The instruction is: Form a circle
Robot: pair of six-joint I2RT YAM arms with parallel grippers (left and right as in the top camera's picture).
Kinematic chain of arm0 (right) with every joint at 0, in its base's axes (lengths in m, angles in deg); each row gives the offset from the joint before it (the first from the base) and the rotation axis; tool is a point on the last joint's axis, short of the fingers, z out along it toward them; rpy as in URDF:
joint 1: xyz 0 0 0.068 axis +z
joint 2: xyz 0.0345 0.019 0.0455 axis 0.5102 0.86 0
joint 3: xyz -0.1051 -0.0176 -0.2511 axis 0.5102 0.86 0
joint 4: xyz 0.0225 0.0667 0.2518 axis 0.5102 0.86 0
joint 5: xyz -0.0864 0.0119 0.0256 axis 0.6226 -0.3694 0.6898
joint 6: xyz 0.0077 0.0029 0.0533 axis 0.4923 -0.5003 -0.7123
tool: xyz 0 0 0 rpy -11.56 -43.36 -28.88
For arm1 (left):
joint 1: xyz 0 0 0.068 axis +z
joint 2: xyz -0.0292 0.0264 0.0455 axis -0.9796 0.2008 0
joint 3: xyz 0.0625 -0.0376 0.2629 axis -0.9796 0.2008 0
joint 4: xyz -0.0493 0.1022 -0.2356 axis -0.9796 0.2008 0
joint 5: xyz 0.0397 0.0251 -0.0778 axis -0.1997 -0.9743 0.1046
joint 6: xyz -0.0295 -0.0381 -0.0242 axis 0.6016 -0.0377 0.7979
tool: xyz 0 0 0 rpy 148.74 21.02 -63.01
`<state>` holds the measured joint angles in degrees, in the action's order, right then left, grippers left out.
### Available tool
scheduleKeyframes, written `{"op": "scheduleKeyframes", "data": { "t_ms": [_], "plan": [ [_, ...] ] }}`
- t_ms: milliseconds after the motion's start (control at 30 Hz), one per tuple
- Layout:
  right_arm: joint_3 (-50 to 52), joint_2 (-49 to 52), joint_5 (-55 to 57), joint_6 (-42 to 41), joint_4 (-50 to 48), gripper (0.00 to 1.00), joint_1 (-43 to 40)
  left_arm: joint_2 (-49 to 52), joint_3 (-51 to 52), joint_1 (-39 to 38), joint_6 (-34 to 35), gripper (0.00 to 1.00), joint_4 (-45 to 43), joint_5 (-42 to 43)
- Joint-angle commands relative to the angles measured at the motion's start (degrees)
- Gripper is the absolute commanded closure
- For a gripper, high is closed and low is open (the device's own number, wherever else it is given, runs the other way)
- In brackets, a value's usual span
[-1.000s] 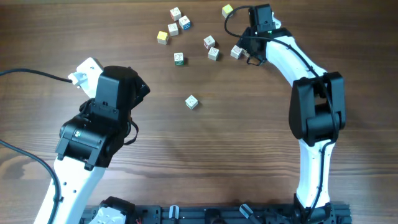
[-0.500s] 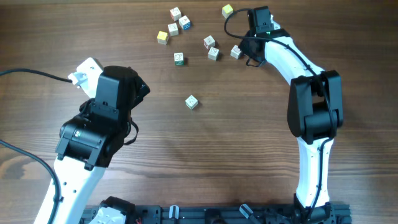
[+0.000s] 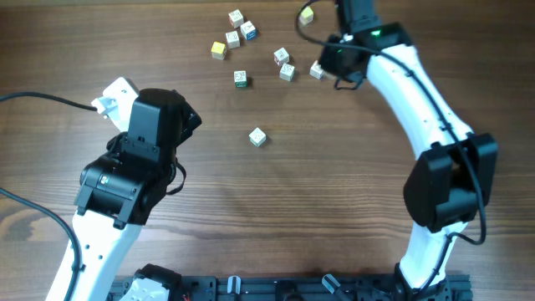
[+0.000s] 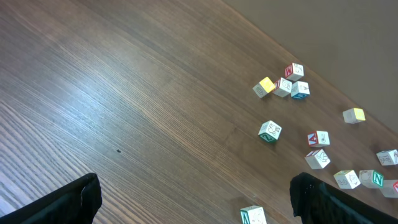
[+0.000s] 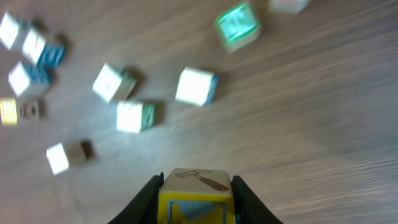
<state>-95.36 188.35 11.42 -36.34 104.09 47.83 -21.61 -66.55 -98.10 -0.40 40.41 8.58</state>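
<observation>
My right gripper (image 5: 198, 190) is shut on a yellow cube (image 5: 198, 205) whose top face shows a hammer picture, and holds it above the table. In the overhead view the right arm's black wrist (image 3: 355, 38) covers that cube. A tight cluster with a white cube (image 4: 346, 179), a green "N" cube (image 4: 373, 178) and another white cube (image 4: 387, 157) sits at the right edge of the left wrist view. Whether it makes a circle I cannot tell. My left gripper (image 4: 193, 208) hangs open over the table.
Loose cubes lie scattered along the far side: a yellow one (image 3: 219, 50), a blue one (image 3: 248, 32), a green one (image 3: 240, 79), two white ones (image 3: 287, 72) (image 3: 318, 70) and another yellow one (image 3: 306, 14). One white cube (image 3: 257, 137) sits alone mid-table.
The right jaws have closed on the yellow cube. The right arm has swung, elbow to the right and wrist toward the far edge. The left arm has not moved.
</observation>
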Motion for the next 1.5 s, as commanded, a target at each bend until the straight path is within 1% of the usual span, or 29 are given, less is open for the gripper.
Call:
{"op": "scheduleKeyframes", "data": {
  "t_ms": [0,200,333,600,867,1000,1100,1167,1233,1467],
  "plan": [
    [2.45,1.75,-0.81,0.85,-0.70,0.82,5.70,0.07,-0.66,0.48,-0.90,0.00,-0.13,-0.96],
    [7.34,5.49,0.96,1.68,-7.02,0.82,11.28,0.07,-0.66,0.48,-0.90,0.00,-0.13,-0.96],
    [9.38,8.00,0.94,1.70,-9.40,0.82,12.48,0.07,-0.66,0.48,-0.90,0.00,-0.13,-0.96],
    [15.41,8.44,0.24,1.60,-14.36,0.82,14.73,0.07,-0.66,0.48,-0.90,0.00,-0.13,-0.96],
    [15.91,8.41,-4.22,1.31,-14.43,0.82,16.68,0.07,-0.66,0.48,-0.90,0.00,-0.13,-0.96],
    [15.91,8.44,-4.17,-2.99,-13.75,0.82,18.05,0.07,-0.66,0.48,-0.90,0.00,-0.13,-0.96],
    [15.91,8.44,-4.13,-3.48,-13.55,0.82,18.64,0.07,-0.66,0.48,-0.90,0.00,-0.13,-0.96],
    [15.91,8.44,-2.99,-4.70,-12.83,0.80,18.69,0.07,-0.66,0.48,-0.90,0.00,-0.13,-0.96],
    [15.91,8.44,-1.86,-4.92,-12.48,0.74,18.69,0.07,-0.66,0.48,-0.90,0.00,-0.13,-0.96],
    [15.91,8.41,-1.57,-4.44,-10.91,0.73,18.69,0.07,-0.66,0.48,-0.90,0.00,-0.13,-0.96]
  ]
}}
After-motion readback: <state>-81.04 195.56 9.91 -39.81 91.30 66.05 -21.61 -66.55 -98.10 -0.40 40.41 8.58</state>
